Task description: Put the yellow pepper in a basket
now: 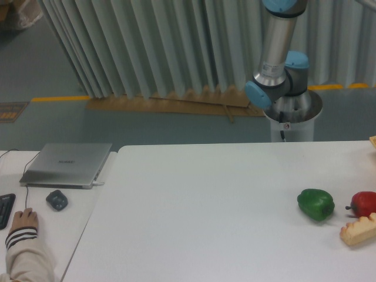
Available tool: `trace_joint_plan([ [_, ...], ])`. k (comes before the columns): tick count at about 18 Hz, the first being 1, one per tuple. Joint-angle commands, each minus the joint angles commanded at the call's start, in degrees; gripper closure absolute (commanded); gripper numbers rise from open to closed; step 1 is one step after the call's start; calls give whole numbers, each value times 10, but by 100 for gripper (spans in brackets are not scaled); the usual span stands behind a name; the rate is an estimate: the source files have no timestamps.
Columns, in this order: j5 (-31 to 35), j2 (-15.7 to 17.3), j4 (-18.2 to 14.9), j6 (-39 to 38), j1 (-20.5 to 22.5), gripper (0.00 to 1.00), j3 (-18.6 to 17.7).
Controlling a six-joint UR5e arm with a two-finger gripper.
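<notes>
Two peppers, green (315,204) and red (364,203), sat near the table's (205,194) right edge; no yellow pepper, basket or gripper showed, so grip and handling stayed unjudgeable.

A pepper (315,204) lies left of another pepper (364,203) on the table (205,205).

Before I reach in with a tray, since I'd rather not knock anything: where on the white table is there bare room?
The white table is bare from its left edge across the middle, up to the green pepper. The right edge is crowded: green pepper, red pepper and a tan block sit close together. The side desk holds a laptop, mouse and someone's hand.
</notes>
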Motion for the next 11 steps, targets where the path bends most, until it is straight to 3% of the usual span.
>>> trace_joint_plan([
  [4,-49,40,-37,4,11,0,-13],
  [9,-62,48,-33,5,30,0,-58],
  [11,-59,42,-30,-17,29,0,-54],
])
